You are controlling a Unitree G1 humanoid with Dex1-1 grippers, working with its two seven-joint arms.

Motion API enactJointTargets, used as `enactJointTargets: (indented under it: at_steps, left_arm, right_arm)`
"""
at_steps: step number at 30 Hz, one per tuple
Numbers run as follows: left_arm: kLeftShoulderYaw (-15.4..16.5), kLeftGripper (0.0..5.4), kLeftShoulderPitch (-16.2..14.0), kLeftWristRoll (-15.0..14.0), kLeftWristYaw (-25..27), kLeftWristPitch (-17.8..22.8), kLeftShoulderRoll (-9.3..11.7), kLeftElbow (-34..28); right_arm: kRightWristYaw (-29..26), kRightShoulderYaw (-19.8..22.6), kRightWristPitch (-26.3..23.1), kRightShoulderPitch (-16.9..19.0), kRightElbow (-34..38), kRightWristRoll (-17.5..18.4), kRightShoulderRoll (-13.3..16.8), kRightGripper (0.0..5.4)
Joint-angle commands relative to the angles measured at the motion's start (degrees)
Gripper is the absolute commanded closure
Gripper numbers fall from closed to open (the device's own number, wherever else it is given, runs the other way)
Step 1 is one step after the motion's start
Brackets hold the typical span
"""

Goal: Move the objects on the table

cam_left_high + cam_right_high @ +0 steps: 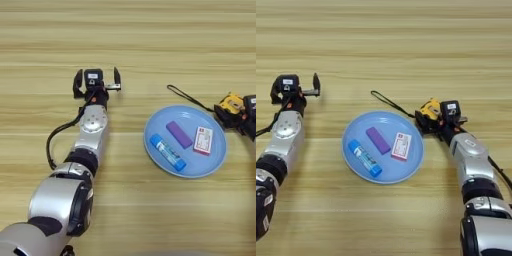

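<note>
Right hand (pixel 432 119) clenched on tape measure (pixel 429 109), its fingers partly hidden; left hand (pixel 97 84) released, apart.

A light wooden table (pixel 130 40) fills both views edge to edge, its plank grain running side to side with pale streaks. Lighting is soft and even. No wall, floor or window shows.

The table (pixel 386 45) was a broad light wooden surface with horizontal plank grain and pale streaks, filling the whole frame. A round blue plate (pixel 356 131) lay directly on it, just below the centre. At the plate's right edge sat a yellow-and-black tape measure (pixel 430 111), its black wrist strap (pixel 387 102) trailing across the wood toward the upper left.
</note>
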State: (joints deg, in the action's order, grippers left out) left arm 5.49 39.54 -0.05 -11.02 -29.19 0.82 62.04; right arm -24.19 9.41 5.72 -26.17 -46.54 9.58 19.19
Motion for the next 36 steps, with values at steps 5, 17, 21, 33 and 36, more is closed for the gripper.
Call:
enactJointTargets:
  at_steps: [5, 17, 21, 33, 36]
  left_arm:
    - [-0.2, 0.0, 0.0, 0.8, -0.5, 0.3, -0.1, -0.1]
    - [-0.2, 0.0, 0.0, 0.8, -0.5, 0.3, -0.2, -0.2]
    - [-0.2, 0.0, -0.1, 0.8, -0.5, 0.3, -0.2, -0.2]
    - [-0.3, 0.0, -0.1, 0.9, -0.6, 0.3, -0.1, -0.2]
    - [-0.3, 0.0, -0.1, 0.9, -0.6, 0.3, -0.1, -0.2]
  right_arm:
    - [-0.1, 0.4, 0.6, -1.2, -0.7, -0.1, 0.3, 0.66]
    - [-0.1, 0.6, 1.1, -0.3, 1.6, 0.3, 0.3, 0.66]
    - [-0.1, 0.7, 0.9, 0.1, 2.8, 0.4, 0.2, 0.66]
    - [0.1, -3.3, -6.2, 13.6, 34.4, 1.9, -2.8, 0.66]
    - [-0.2, -6.0, -9.1, 17.1, 41.8, 1.4, -3.5, 0.66]
